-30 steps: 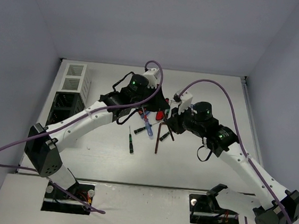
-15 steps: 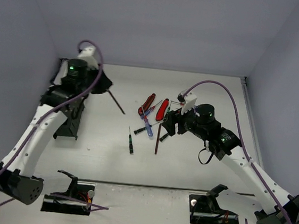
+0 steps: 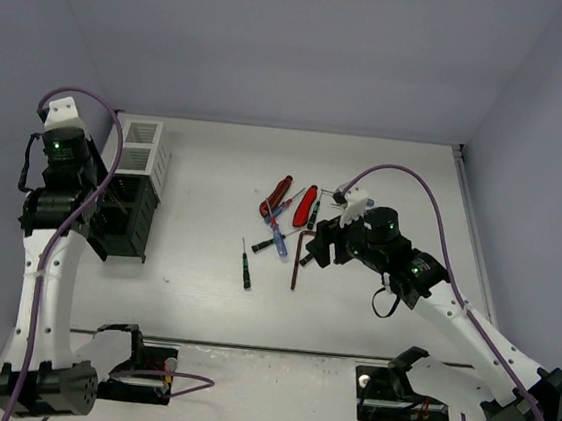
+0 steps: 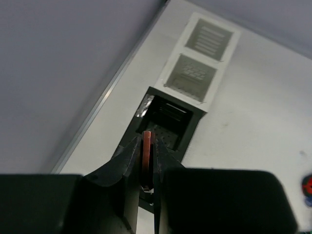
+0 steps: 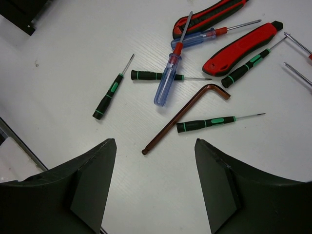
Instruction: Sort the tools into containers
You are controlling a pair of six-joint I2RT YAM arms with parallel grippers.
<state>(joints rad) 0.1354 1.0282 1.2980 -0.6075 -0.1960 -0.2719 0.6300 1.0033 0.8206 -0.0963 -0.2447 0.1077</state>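
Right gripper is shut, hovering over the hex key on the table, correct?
No: the right gripper is open, not shut. The right wrist view shows its fingers spread apart over the hex key lying on the table.

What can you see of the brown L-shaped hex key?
The hex key is a thin, brown, metal-looking rod bent into an L, with a long arm and a short one. It lies flat on the white table, ungripped, just beyond the open right gripper. A black-and-green screwdriver lies close beside its long arm; whether they touch is unclear.
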